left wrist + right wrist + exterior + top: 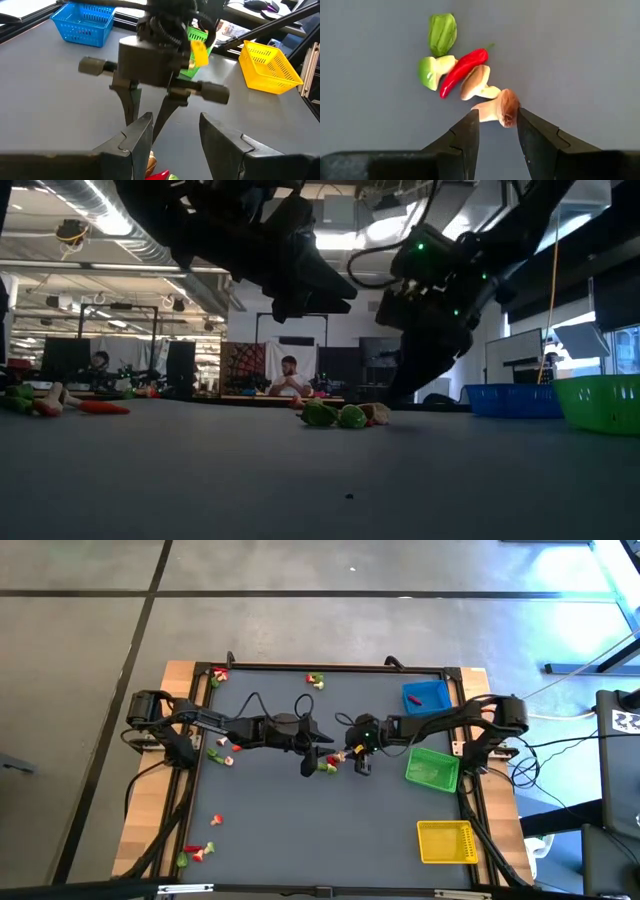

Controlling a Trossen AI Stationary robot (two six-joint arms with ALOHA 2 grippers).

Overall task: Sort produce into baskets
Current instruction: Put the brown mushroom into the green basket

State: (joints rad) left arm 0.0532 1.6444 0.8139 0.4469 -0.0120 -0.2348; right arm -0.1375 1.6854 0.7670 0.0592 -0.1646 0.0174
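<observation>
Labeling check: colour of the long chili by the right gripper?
Red chili; right wrist view shows it best.

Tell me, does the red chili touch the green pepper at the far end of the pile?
Apart. The right wrist view shows grey table between the red chili and the green pepper.

I see two dark arms, black cables looped along them; right arm [440, 723] shows green light at wrist; fingers [465, 137] matte black, tapered wedges

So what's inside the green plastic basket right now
In the high view the green plastic basket looks empty, only its mesh floor showing. The low view shows only its outer wall, hiding the inside.
</observation>
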